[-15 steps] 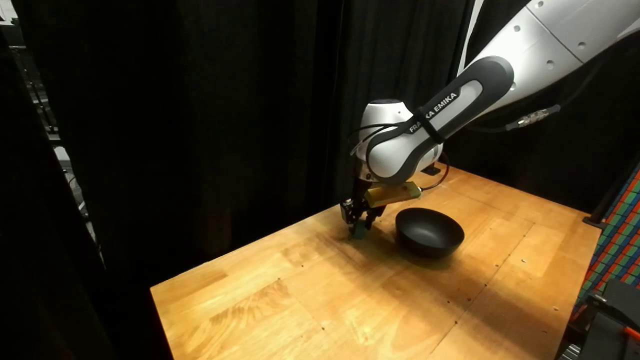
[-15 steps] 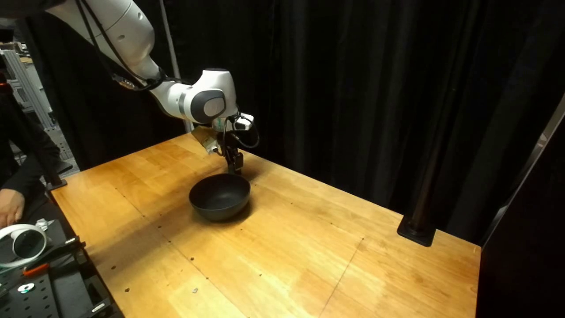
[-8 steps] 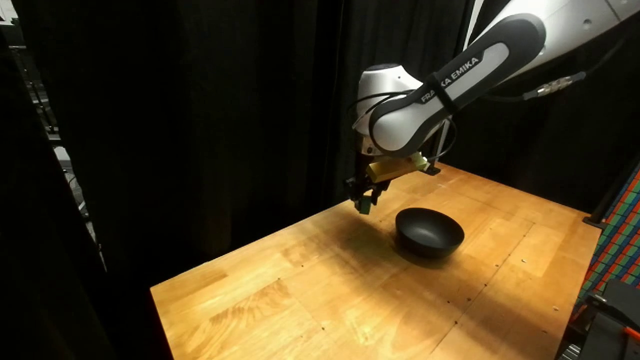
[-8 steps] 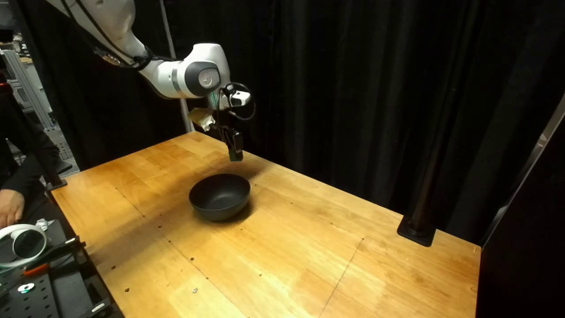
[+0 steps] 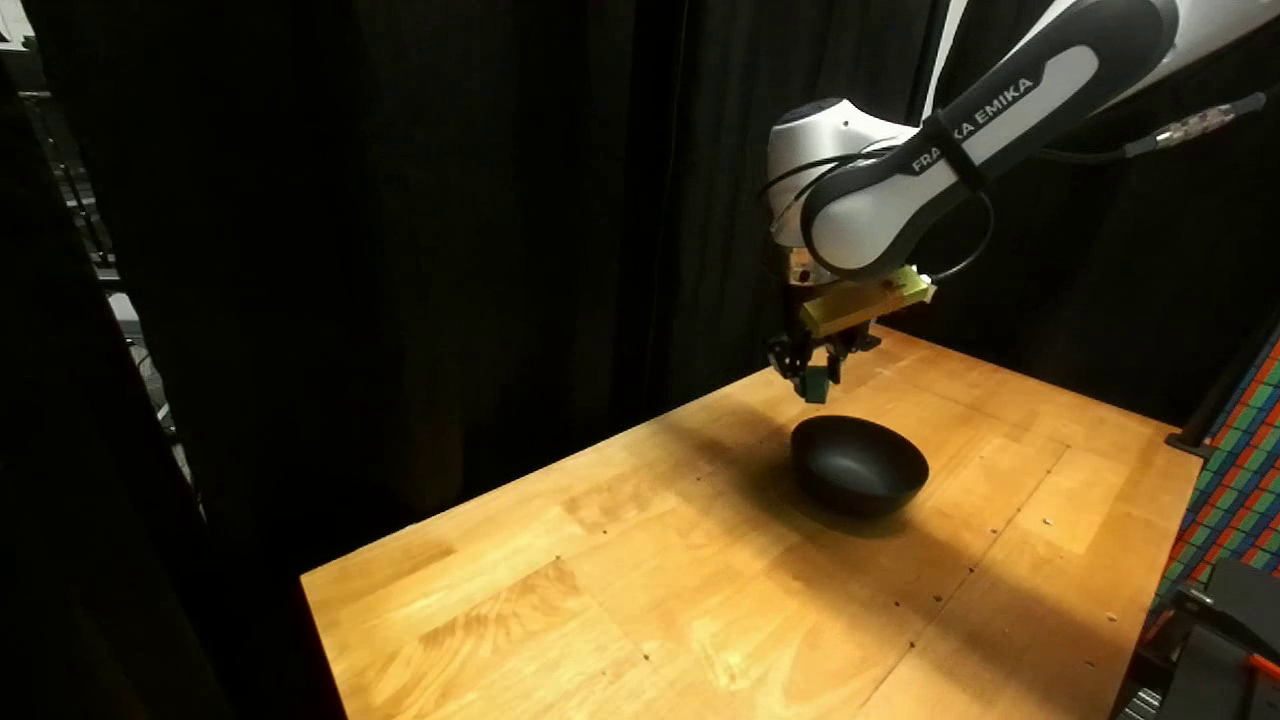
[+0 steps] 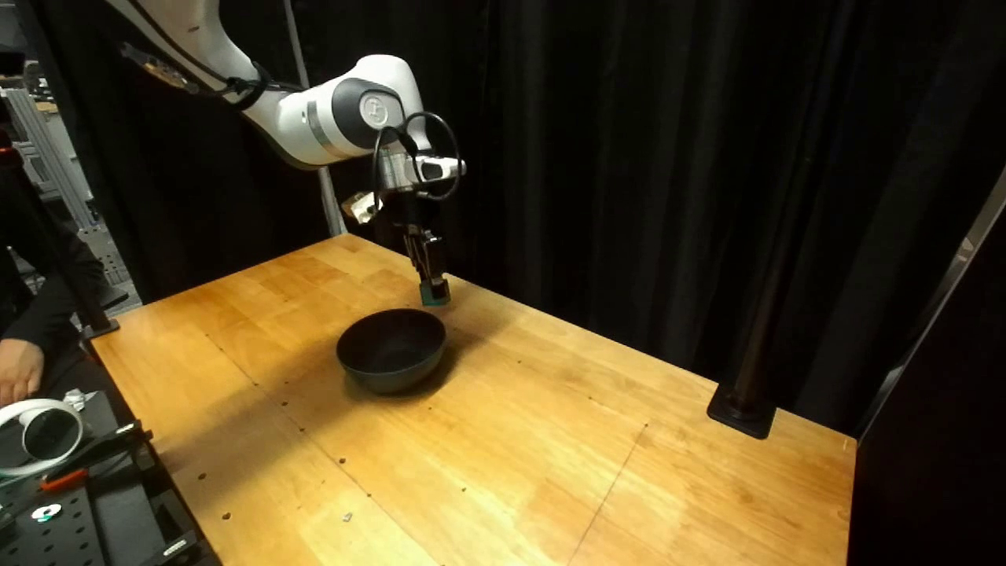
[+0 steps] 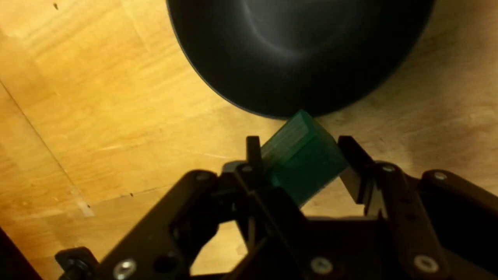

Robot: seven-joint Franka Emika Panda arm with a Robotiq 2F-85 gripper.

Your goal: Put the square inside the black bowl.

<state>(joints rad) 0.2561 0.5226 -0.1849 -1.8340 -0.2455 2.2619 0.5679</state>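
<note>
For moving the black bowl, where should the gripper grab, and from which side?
Probably by the rim of the black bowl, from above, one finger inside, one outside. It sits upright and open, its edge looks thin, and its body seems too wide to span. The gripper holds the green block, so release that first.

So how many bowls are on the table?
1: the black bowl, standing upright on the wooden table, near the green block that the gripper holds in the air. Neither exterior view shows another.
</note>
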